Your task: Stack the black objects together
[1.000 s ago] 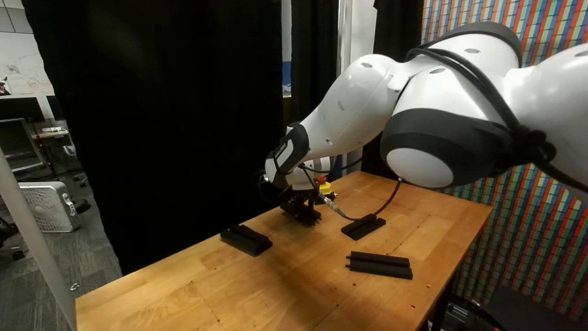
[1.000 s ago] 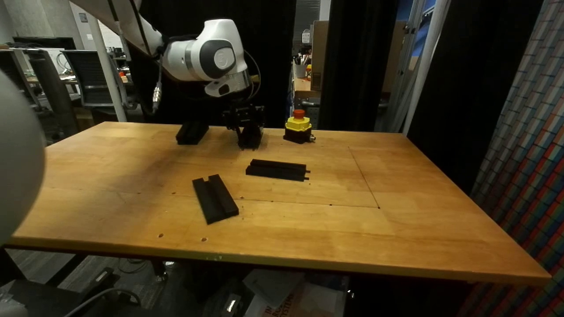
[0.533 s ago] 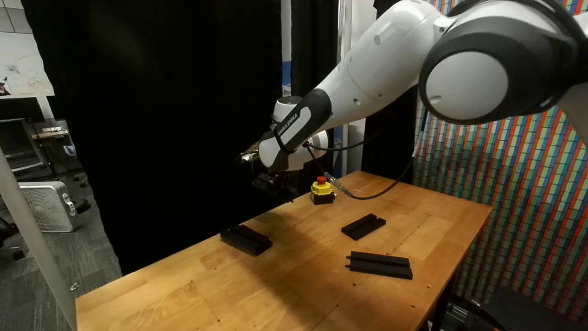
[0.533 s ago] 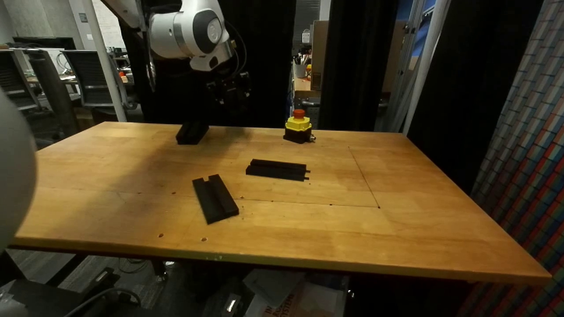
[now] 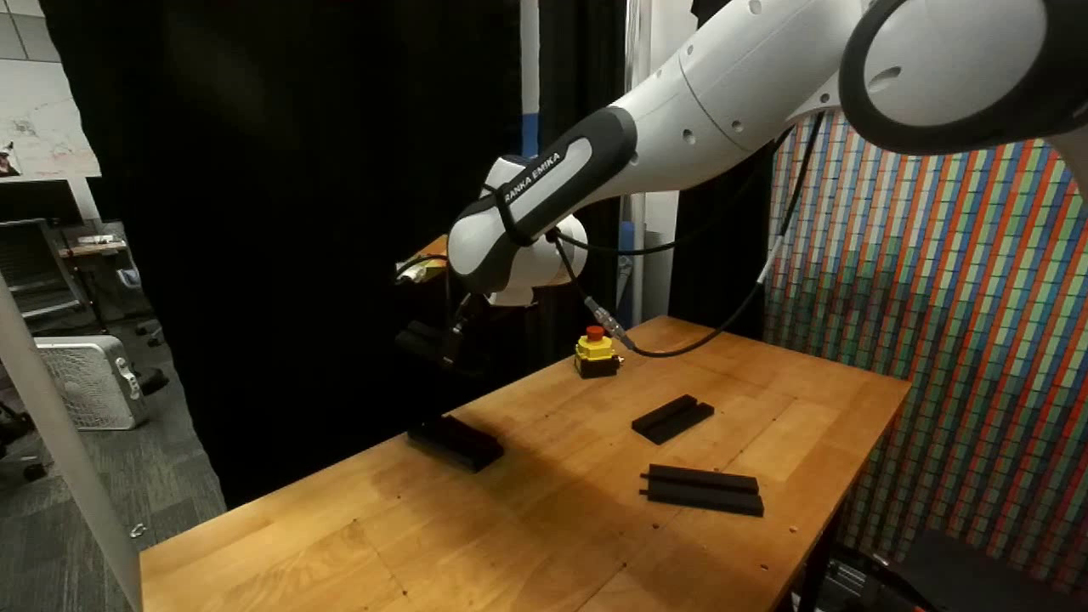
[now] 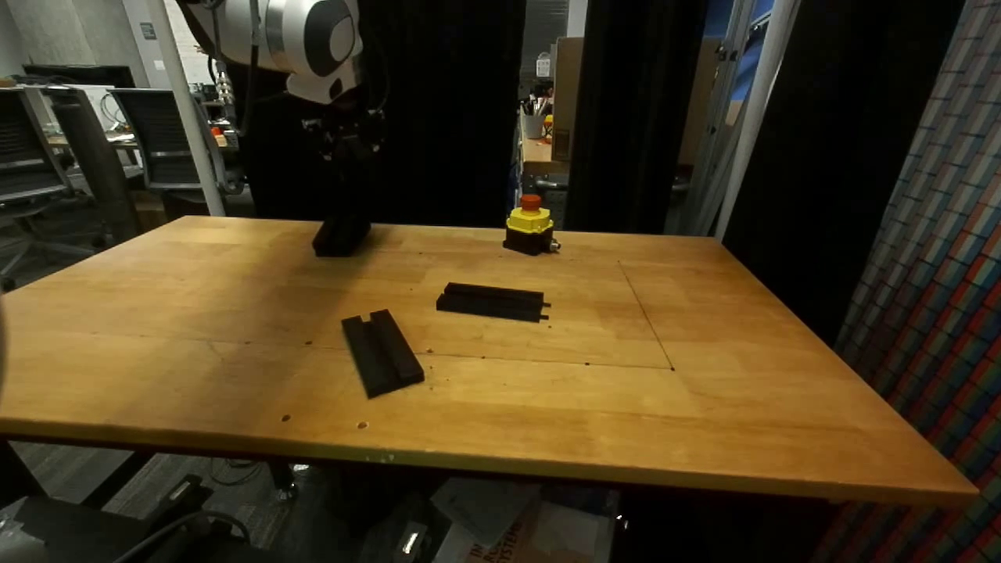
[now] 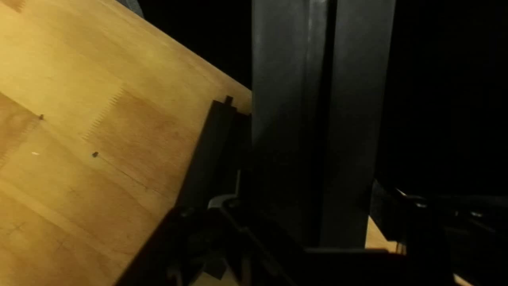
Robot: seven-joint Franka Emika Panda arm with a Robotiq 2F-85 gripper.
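Observation:
My gripper (image 7: 307, 190) is shut on a grooved black bar (image 7: 293, 75), one finger on each long side. The gripper, dark against the curtain, is raised above the table in both exterior views (image 5: 452, 340) (image 6: 344, 145). Below it, near the table's back edge, lies a black bar (image 5: 455, 444) (image 6: 342, 238), thicker than the others; I cannot tell whether it is two stacked. In the wrist view it (image 7: 206, 159) is partly hidden by the held bar and lies at an angle to it. Two more black bars lie apart on the table (image 5: 671, 419) (image 5: 704, 490), also seen in an exterior view (image 6: 491, 302) (image 6: 382, 353).
A yellow and black emergency-stop button with a red top (image 5: 596, 353) (image 6: 529, 224) stands near the back edge, right of the thicker bar. The wooden table (image 6: 704, 422) ends close behind that bar. A black curtain (image 5: 297, 212) hangs beyond the edge.
My gripper has risen from the table near the emergency-stop button with a black bar in it, and moved left over the thicker bar at the back edge. The bars on the table have not moved.

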